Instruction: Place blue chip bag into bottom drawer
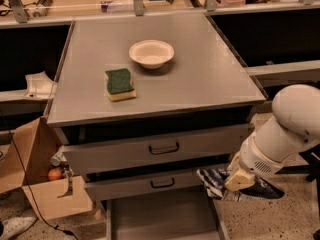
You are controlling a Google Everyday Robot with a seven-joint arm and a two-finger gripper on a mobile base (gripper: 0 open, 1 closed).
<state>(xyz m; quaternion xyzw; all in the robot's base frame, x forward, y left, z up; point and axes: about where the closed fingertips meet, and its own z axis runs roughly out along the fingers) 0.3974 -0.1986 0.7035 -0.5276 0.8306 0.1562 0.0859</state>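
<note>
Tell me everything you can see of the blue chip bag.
The blue chip bag is a crumpled dark navy foil pack with white lettering on the end nearer the drawers. It hangs in the air, roughly level, pinched at its middle by the gripper, an end sticking out each side. It is beside the cabinet's right front corner, just above and right of the open bottom drawer, not yet inside.

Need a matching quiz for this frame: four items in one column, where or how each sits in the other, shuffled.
1 blue chip bag
2 sponge
3 white bowl
4 bottom drawer

A pulled out, lowest
B tabletop, toward the back
C tabletop, front-left of the white bowl
D held in the gripper, low on the right

Pairs: 1-D, 2-C, 3-B, 4-A
</note>
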